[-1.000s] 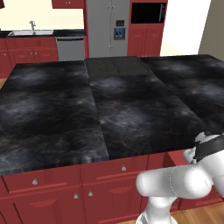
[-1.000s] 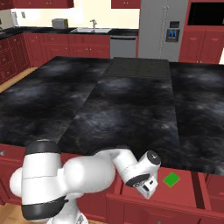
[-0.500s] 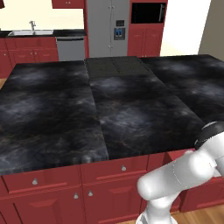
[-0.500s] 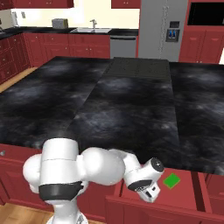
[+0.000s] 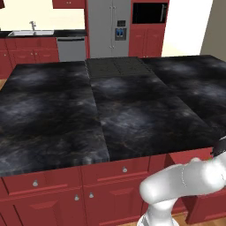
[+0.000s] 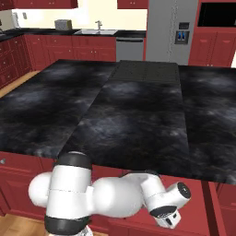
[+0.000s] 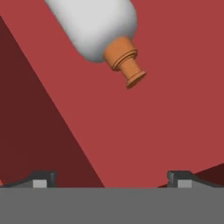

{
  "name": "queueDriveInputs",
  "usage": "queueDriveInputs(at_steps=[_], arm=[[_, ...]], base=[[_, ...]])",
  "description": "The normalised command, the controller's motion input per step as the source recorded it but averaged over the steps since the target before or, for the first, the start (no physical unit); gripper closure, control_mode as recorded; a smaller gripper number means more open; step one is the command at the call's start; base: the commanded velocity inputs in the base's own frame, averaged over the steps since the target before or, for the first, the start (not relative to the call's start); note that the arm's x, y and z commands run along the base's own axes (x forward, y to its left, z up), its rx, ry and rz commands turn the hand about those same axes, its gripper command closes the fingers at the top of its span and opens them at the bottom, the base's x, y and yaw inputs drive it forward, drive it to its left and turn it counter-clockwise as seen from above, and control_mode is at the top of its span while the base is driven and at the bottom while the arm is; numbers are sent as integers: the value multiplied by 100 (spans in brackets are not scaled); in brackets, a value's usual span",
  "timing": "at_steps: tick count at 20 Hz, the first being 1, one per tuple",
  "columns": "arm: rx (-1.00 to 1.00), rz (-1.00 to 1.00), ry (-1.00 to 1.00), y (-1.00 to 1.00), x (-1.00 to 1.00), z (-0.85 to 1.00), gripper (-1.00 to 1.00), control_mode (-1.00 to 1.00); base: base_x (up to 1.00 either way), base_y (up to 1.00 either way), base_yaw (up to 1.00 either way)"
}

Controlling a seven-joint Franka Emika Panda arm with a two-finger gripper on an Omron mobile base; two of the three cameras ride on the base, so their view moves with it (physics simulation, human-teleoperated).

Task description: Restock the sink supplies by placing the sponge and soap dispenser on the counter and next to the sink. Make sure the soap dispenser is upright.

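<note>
Stone, black and grey-veined, forms the wide island [image 5: 110, 110] with a matte ribbed cooktop [image 5: 117, 67], over red cabinets [image 5: 66, 190]. Far behind, the narrow counter [image 6: 46, 32] carries the pale sink [image 6: 96, 32] and a boxy toaster [image 6: 62, 24]. The glossy white arm [image 6: 120, 193] is cut off below the island's edge. The gripper [image 7: 112, 177] is spread wide, empty. Beyond it, the rounded white soap dispenser [image 7: 98, 30] is seen lying tilted on a flat red surface, its orange pump near, its base cropped.
</note>
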Motion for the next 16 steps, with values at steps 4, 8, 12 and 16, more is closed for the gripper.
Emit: queueDriveInputs(at_steps=[4,8,12,16], arm=[[3,-9,4,-41,-81,0,-100,-100],[2,-7,6,-41,-78,-8,-100,-100],[0,-2,3,-23,-38,-7,-100,-100],[-1,0,4,5,62,12,-100,-100]], base=[[0,0,0],[0,0,0],[0,0,0],[0,0,0]])
